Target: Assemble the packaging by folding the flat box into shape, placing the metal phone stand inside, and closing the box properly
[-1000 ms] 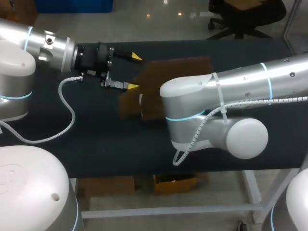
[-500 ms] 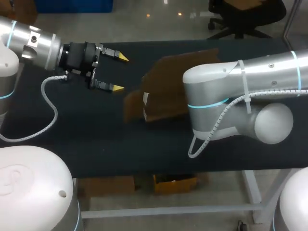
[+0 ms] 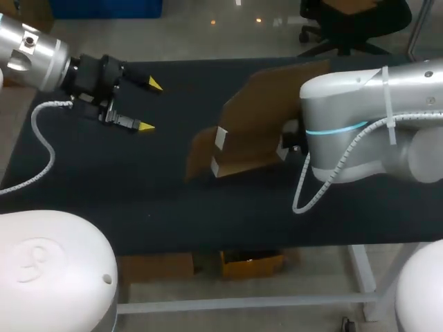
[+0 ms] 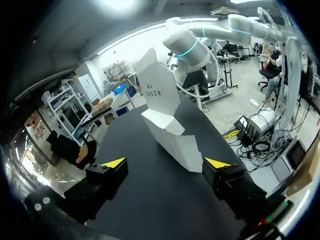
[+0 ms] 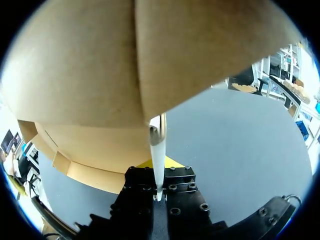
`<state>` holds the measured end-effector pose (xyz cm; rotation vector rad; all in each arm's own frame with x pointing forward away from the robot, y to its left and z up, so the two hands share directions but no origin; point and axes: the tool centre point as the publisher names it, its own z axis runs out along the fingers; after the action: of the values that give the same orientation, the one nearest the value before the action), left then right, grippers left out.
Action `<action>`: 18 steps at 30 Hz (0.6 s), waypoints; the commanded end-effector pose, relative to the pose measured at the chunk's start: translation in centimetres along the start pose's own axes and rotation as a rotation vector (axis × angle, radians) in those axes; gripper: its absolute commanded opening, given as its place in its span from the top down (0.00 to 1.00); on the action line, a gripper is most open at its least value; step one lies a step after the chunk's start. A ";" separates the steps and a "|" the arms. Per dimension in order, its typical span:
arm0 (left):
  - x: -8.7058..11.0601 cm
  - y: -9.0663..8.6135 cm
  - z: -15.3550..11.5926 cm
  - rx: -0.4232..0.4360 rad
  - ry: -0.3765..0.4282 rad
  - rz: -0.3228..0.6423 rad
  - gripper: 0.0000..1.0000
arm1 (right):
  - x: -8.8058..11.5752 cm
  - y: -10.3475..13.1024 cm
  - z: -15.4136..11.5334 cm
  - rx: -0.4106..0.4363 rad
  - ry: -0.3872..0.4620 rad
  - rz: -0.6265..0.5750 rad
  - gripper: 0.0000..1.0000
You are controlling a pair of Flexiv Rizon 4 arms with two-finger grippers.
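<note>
The brown cardboard box, partly folded, stands tilted in the middle of the table, its right side raised and its left flaps on the cloth. My right gripper is shut on a thin edge of a box panel; in the head view my right arm hides it. My left gripper hovers open to the left of the box, apart from it. In the left wrist view the box stands ahead of the open left gripper. No phone stand is in view.
The table is covered with black cloth. My left arm's white coiled cable hangs over the table's left part. My right arm's elbow reaches over the right half, away from the front edge.
My left gripper has drawn back to the left, away from the box, still open. My right arm has moved right and tipped the box up higher.
</note>
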<state>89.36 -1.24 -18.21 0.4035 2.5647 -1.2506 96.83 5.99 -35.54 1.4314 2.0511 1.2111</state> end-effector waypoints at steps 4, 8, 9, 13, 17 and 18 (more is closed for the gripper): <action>-0.1 0.2 -1.9 -0.020 0.121 -0.012 0.00 | -0.7 0.2 0.0 0.156 0.261 0.013 1.00; -0.1 0.2 -1.9 -0.020 0.121 -0.012 0.00 | -0.7 0.2 0.0 0.156 0.261 0.013 1.00; -0.1 0.2 -1.9 -0.020 0.121 -0.012 0.00 | -0.7 0.2 0.0 0.156 0.261 0.013 1.00; -0.1 0.2 -1.9 -0.020 0.121 -0.012 0.00 | -0.7 0.2 0.0 0.156 0.261 0.013 1.00; -0.1 0.2 -1.9 -0.020 0.121 -0.012 0.00 | -0.7 0.2 0.0 0.156 0.261 0.013 1.00; -0.1 0.2 -1.9 -0.020 0.121 -0.012 0.00 | -0.7 0.2 0.0 0.156 0.261 0.013 1.00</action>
<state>89.22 0.30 -17.26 0.4705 2.6757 -1.2405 97.00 5.75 -35.81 1.4092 2.2358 1.3595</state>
